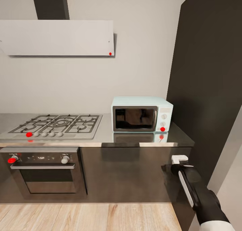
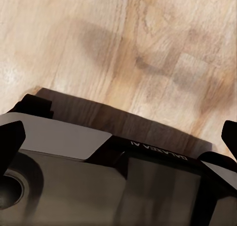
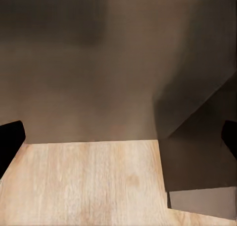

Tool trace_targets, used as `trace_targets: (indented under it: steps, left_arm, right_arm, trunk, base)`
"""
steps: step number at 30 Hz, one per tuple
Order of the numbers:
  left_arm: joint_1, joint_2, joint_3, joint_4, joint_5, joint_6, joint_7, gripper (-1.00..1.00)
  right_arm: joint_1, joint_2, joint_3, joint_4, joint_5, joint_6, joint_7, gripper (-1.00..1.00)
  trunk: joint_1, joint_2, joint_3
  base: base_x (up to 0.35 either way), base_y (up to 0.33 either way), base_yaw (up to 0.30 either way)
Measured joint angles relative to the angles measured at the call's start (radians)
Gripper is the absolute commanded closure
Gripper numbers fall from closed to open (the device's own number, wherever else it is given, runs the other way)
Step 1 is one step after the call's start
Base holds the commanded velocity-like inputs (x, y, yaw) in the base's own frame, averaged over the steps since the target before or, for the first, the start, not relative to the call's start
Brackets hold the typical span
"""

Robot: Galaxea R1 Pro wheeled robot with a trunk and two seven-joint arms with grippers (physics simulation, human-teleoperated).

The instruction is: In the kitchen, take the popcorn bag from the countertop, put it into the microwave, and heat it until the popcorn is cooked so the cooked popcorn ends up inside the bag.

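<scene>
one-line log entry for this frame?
phase: facing countertop | microwave: door shut | right gripper: open, empty, low by cabinet | left gripper: open, over floor

surface (image 1: 104, 137): glossy grey steel-look top, runs from the left edge of head view to a tall dark panel at right, over dark cabinet fronts
on surface, right: microwave (image 1: 142, 114), pale mint-blue box, dark glass door shut, two round knobs, red dot low on its panel; reflection visible in the top just in front of it
on surface, left: gas hob (image 1: 55, 125) set into the top, grey grates, row of knobs along front edge, one red dot
gap: hob and microwave near, not touching
floor (image 1: 87, 217): light wood planks, meets the cabinet base
</scene>
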State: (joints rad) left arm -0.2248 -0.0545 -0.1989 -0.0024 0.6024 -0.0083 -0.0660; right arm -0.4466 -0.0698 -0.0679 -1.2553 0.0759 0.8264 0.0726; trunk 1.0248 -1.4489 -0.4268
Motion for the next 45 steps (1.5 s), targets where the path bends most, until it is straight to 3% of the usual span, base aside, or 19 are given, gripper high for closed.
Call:
trace_targets:
  steps: [1,9,14,20,24,27,39,45]
  left_arm:
    - [0.0,0.0,0.0,0.0,0.0,0.0,0.0,-1.0]
    - [0.0,0.001,0.0,0.0,0.002,0.0,0.0,-1.0]
    - [0.0,0.001,0.0,0.0,0.0,0.0,0.0,-1.0]
    - [0.0,0.001,-0.001,0.0,-0.007,0.004,-0.011,-1.0]
    - [0.0,0.001,-0.001,-0.001,-0.008,0.005,-0.013,-1.0]
    - [0.0,0.001,-0.002,-0.001,-0.007,0.005,-0.014,-1.0]
    - [0.0,0.001,0.0,-0.001,0.002,0.003,-0.013,-1.0]
    - [0.0,0.001,0.0,-0.001,0.002,0.003,-0.013,-1.0]
  right_arm:
    - [-0.045,0.0,-0.001,-0.002,0.001,0.024,-0.001,-1.0]
    - [-0.223,-0.002,-0.004,-0.003,0.002,0.043,-0.004,-1.0]
    - [-0.273,-0.001,-0.005,-0.008,0.002,-0.009,-0.005,-1.0]
    - [-0.286,0.001,-0.008,-0.008,0.002,-0.096,-0.005,-1.0]
    - [-0.287,0.002,-0.008,0.006,0.002,-0.226,-0.005,-1.0]
    - [-0.287,0.001,-0.007,0.032,0.003,-0.277,-0.004,-1.0]
    - [-0.288,0.002,-0.006,0.141,0.003,-0.297,-0.007,-1.0]
    - [-0.288,0.0,-0.007,0.152,0.003,-0.297,-0.005,-1.0]
  trunk:
    - [0.0,0.0,0.0]
    - [0.0,0.0,0.0]
    - [0.0,0.0,0.0]
    - [0.0,0.0,0.0]
    - [0.0,0.0,0.0]
    - [0.0,0.0,0.0]
    - [0.0,0.0,0.0]
    - [0.0,0.0,0.0]
  base:
    - [0.0,0.0,0.0]
    - [0.0,0.0,0.0]
    - [0.0,0.0,0.0]
    - [0.0,0.0,0.0]
    - [0.0,0.0,0.0]
    - [0.0,0.0,0.0]
    - [0.0,0.0,0.0]
    - [0.0,0.0,0.0]
